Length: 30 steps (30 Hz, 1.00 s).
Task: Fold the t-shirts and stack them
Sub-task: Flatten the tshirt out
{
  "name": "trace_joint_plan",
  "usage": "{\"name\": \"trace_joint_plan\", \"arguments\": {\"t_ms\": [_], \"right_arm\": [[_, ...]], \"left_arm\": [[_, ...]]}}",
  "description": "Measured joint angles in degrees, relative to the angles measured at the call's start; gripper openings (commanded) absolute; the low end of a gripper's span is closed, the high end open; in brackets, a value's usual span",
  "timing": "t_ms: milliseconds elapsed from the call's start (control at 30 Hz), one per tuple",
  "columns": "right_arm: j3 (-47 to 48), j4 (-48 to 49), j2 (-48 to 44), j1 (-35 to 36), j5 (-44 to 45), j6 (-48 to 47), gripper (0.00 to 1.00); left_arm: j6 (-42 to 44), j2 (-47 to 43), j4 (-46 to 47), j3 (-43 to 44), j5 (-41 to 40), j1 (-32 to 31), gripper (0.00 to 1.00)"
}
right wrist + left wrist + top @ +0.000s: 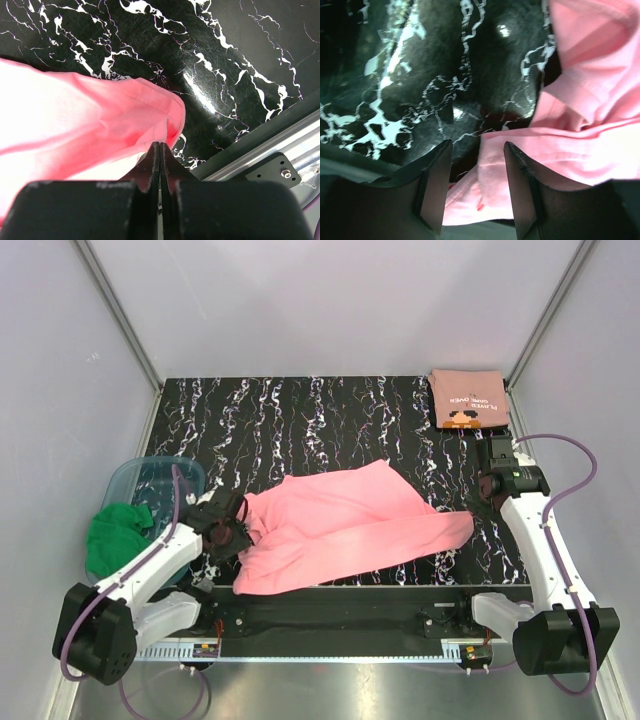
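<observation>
our left end effector (477, 150) has its fingers spread, and a hem of the pink t-shirt (340, 520) lies in the gap between them, on the black marbled worktop (300, 420). our right end effector (160, 144) has its fingers pressed together, pinching a corner of the same shirt at their tips. the shirt lies rumpled between the two end effectors. the salmon t-shirt (468, 398) sits folded, print up, well beyond the right end effector at the worktop's corner. outboard of the left end effector, a green cloth (115, 530) drapes over the rim of a clear tub (140, 465).
</observation>
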Motion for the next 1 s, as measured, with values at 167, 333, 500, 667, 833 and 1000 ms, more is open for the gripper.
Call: {"name": "trace_joint_plan", "arguments": {"t_ms": [167,333,500,667,833,1000], "right_arm": [[0.0,0.0,0.0,0.0,-0.1,-0.1,0.0],[0.0,0.0,0.0,0.0,-0.5,-0.2,0.0],[0.0,0.0,0.0,0.0,-0.5,-0.2,0.0],[0.0,0.1,0.0,0.0,-1.2,-0.2,0.0],[0.0,0.5,0.0,0.0,-2.1,-0.6,0.0],[0.4,0.9,0.2,0.0,-4.4,-2.1,0.0]], "left_arm": [[0.1,1.5,2.9,-0.1,0.8,0.4,0.49],[0.2,2.3,4.5,-0.1,1.7,0.6,0.41],[-0.2,1.2,5.6,-0.5,2.1,0.7,0.24],[-0.1,0.3,6.3,-0.7,2.1,1.1,0.0],[1.0,-2.4,6.4,-0.6,2.0,1.1,0.0],[4.4,-8.4,5.1,2.0,0.9,1.2,0.0]]}}
